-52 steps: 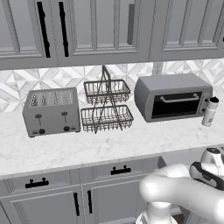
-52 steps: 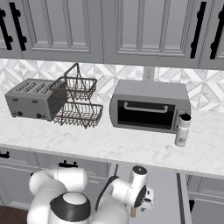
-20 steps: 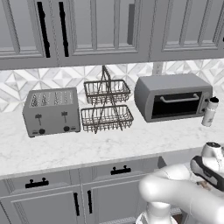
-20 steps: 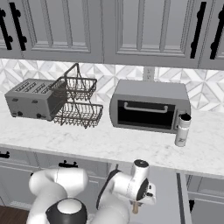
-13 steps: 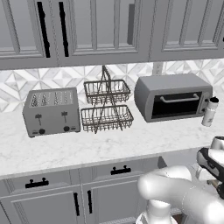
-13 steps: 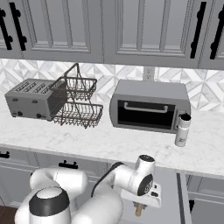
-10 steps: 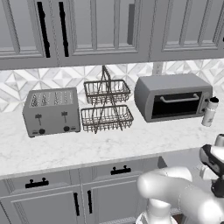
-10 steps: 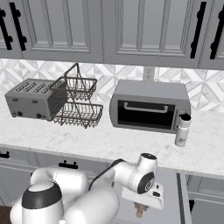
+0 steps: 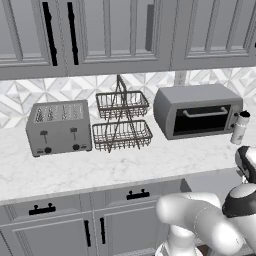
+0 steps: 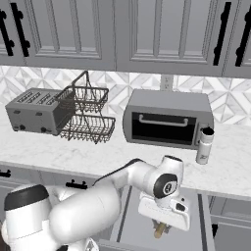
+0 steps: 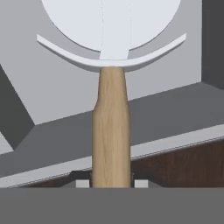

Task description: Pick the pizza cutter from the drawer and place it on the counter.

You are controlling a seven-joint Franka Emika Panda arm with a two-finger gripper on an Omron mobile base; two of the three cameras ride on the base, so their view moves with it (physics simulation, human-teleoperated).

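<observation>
The pizza cutter [image 11: 112,127] fills the hand view: a pale round disc blade on top, a tan handle running down between my fingertips [image 11: 81,183]. My gripper [image 11: 111,183] is shut on that handle. In the right base view the gripper [image 10: 163,219] hangs above the open grey drawer [image 10: 131,220], with the tan handle end [image 10: 159,230] poking out below the hand. The drawer's grey inner walls stand behind the blade. The white marble counter [image 10: 93,156] runs just above the drawer. The drawer [image 9: 207,181] also appears beside my arm in the left base view.
On the counter [image 9: 100,167] stand a toaster [image 9: 59,127], a two-tier wire basket [image 9: 121,121], a toaster oven [image 9: 197,110] and a white shaker with a dark cap [image 10: 204,145]. Grey drawer fronts with black bar handles [image 9: 133,195] sit below the counter edge.
The hand has moved to the right over the open drawer, and the wrist has turned. The tan handle now shows below the hand.
</observation>
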